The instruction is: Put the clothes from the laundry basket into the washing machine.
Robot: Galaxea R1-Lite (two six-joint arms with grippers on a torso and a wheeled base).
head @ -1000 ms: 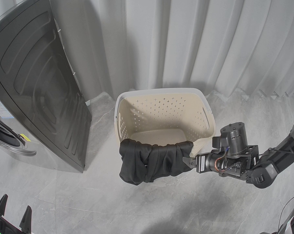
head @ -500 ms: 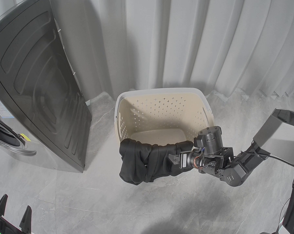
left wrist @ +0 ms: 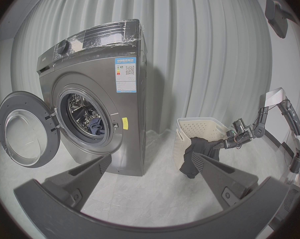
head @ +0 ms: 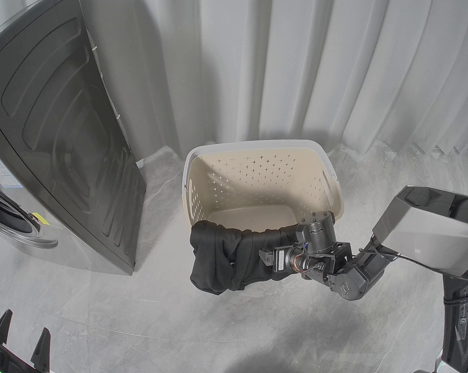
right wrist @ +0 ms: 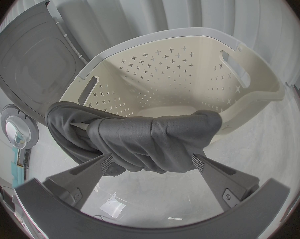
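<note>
Grey floor (head: 141, 312) | black garment (head: 229, 260) draped over laundry basket (head: 260, 145) rim | right claw (right wrist: 151, 160) spread, flanking garment

A dark grey garment (right wrist: 140, 136) is seen draped in a twisted bundle over the near rim of the cream laundry basket (right wrist: 166, 73), whose star-perforated walls are exposed behind it. The right gripper (right wrist: 152, 158) is held spread wide, its two fingers (right wrist: 87, 176) set to either side of the hanging cloth with their ribbed tips at its edge, though contact cannot be made out. Beyond the basket, the grey washing machine (right wrist: 27, 60) and its round door (right wrist: 15, 131) are seen beside a pale curtain (right wrist: 140, 7), above a light marbled floor (right wrist: 266, 143).
</note>
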